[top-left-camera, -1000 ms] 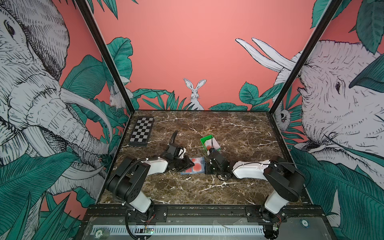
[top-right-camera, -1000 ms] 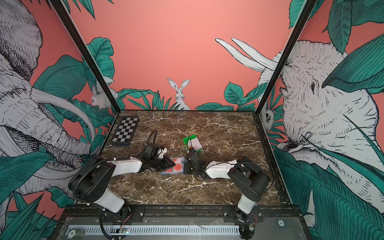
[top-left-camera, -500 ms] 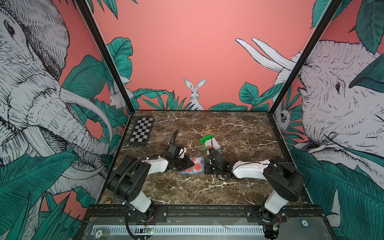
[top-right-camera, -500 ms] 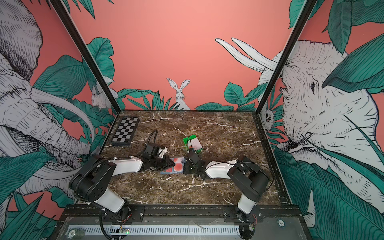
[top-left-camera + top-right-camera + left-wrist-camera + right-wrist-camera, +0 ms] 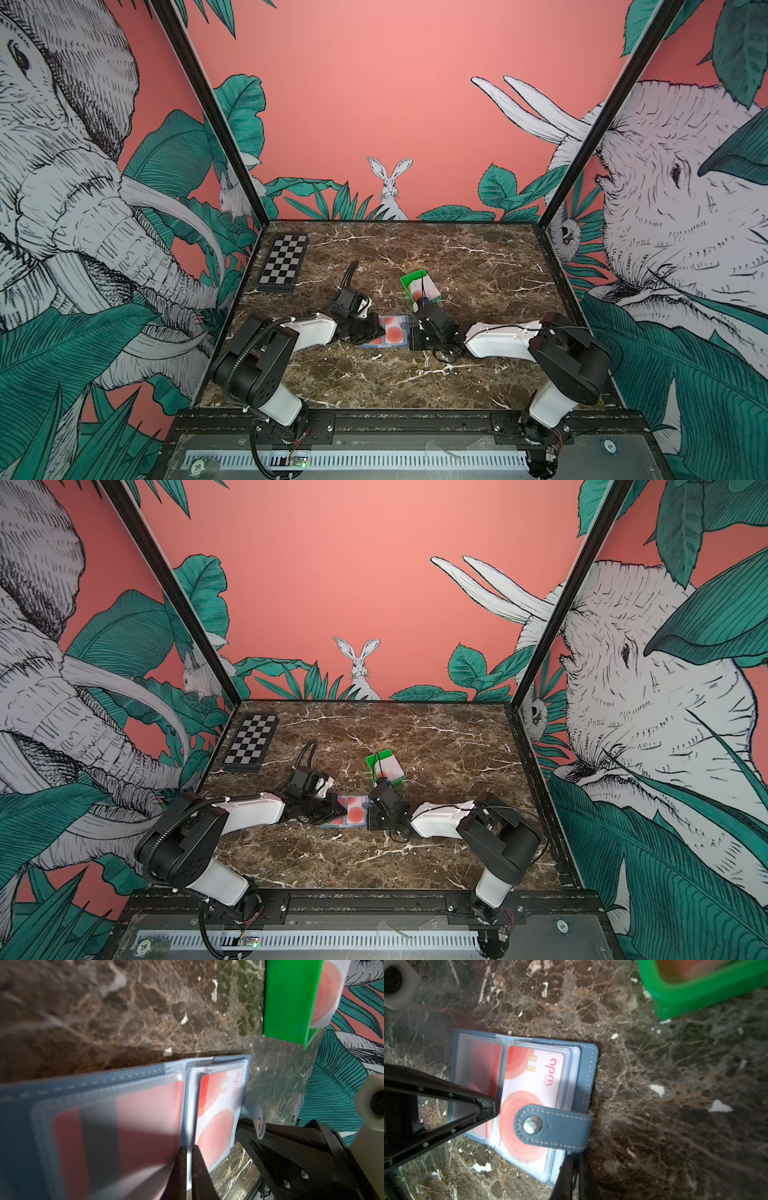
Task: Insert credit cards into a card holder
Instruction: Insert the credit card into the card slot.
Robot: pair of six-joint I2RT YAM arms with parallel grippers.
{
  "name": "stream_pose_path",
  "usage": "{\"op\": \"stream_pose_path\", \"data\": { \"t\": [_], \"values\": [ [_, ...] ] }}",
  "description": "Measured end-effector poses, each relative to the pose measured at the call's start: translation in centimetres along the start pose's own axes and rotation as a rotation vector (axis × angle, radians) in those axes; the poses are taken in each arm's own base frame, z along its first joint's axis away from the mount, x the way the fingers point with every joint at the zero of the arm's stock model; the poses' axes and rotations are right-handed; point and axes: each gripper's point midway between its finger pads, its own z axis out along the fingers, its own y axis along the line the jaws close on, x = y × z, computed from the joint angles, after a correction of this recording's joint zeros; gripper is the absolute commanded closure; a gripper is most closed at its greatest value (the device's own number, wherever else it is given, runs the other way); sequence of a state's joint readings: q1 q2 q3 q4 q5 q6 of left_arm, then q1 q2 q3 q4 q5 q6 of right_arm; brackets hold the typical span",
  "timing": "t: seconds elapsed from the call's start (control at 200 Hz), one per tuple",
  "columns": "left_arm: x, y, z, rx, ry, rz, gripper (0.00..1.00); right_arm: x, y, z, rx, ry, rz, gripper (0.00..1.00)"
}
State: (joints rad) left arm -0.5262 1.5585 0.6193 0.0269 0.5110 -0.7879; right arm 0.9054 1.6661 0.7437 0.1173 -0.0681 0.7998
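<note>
- Versus the earlier frames: no shift discernible for the slate-blue wallet-like card holder (image 5: 584, 1076), the green plastic tray (image 5: 411, 276) or either arm. Same places and same poses in both top views.
- Card holder lying open and flat near the middle of the brown marble desk (image 5: 478, 266), between the two hands, clear sleeves facing up.
- Credit cards (image 5: 535, 1076): one white with red-orange circles, seated face up in a sleeve. One red with a dark stripe (image 5: 128, 1126), reverse up in the neighbouring sleeve. Further ones (image 5: 424, 291) standing in the tray.
- Left hand (image 5: 188, 1151): closed, fingertips almost meeting, pinching the thin edge of a clear sleeve (image 5: 188, 1118) at the fold of the card holder.
- Right hand (image 5: 574, 1165): fingers drawn almost together, tips at the outer edge of the card holder, just beside the fold of the blue snap tab (image 5: 550, 1126). Cannot tell whether the cover is pinched.
- Snap tab unfastened, folded inward over the white card's lower circle.
- Edges: strip of bare desk between the card holder's far edge and the tray. Tray just beyond the right hand.
- Open room: broad bare desk toward the near edge and the right side. Black-and-white checkerboard (image 5: 282, 266) at the far left corner, well apart.
</note>
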Motion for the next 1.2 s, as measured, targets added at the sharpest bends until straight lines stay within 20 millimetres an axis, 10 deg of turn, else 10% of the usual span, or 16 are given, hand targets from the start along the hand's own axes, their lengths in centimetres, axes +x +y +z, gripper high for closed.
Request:
{"op": "stream_pose_path", "data": {
  "t": [1.2],
  "values": [
    [-0.2, -0.7, -0.8, -0.024, -0.034, 0.057, 0.93, -0.7, 1.7, -0.6, -0.076, -0.016, 0.023, 0.73]
  ]
}}
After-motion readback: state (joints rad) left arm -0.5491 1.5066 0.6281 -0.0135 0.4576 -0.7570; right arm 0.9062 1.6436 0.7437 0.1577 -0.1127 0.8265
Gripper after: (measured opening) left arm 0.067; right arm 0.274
